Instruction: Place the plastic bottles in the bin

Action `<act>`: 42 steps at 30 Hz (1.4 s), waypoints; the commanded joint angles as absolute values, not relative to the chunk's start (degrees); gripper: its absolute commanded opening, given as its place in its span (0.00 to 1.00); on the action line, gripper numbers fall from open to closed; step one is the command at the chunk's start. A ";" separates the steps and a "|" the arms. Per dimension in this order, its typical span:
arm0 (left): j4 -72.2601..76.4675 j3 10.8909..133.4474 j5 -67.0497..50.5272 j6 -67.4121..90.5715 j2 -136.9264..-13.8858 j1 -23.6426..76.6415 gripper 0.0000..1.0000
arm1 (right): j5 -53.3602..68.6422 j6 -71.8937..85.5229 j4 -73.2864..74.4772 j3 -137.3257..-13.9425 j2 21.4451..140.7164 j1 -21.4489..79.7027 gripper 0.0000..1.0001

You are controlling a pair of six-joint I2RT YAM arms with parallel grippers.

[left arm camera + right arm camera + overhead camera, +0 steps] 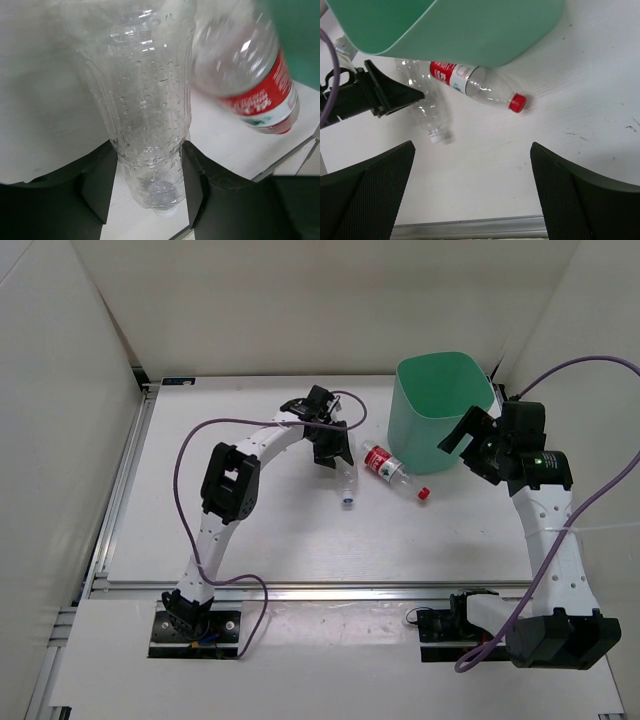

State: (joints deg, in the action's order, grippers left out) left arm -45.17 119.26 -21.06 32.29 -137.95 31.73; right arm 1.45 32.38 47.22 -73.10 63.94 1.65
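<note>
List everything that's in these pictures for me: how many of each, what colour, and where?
unlabelled bottle: one, clear, mid-table, between the left gripper's fingers
red-labelled bottle: one, clear with a red cap, lying on the table beside the bin
bin: one, mint green, upright at the table's far right
table: one, white
cables: two, purple, one along each arm
left gripper: one, black, closing on the unlabelled bottle
right gripper: one, black, open and empty, near the bin
</note>
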 commanded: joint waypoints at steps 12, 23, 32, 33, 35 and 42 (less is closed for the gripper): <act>-42.99 134.99 -15.03 41.04 -129.47 27.86 0.34 | 4.13 32.26 47.11 -72.77 62.75 0.01 1.00; -10.40 147.92 -10.91 53.60 -128.67 28.38 0.25 | 2.99 31.73 50.97 -72.77 58.54 -1.58 1.00; 2.72 148.10 -7.73 55.11 -134.29 35.93 0.24 | 0.09 29.18 56.68 -77.95 55.28 -2.64 1.00; 3.59 148.10 -6.95 55.11 -134.30 36.64 0.24 | -0.61 28.48 57.56 -77.96 54.59 -2.64 1.00; 4.48 148.10 -6.25 55.11 -135.52 38.48 0.24 | -2.27 27.87 59.23 -79.27 53.79 -2.64 1.00; 2.03 145.03 -5.63 49.94 -133.87 42.00 0.70 | -4.48 26.81 60.47 -78.22 50.19 -2.64 1.00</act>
State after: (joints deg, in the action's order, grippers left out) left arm 2.00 146.34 -7.42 53.60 -136.62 41.85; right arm -2.57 28.62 59.31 -77.10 50.92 -2.28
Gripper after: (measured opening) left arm 0.660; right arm 0.998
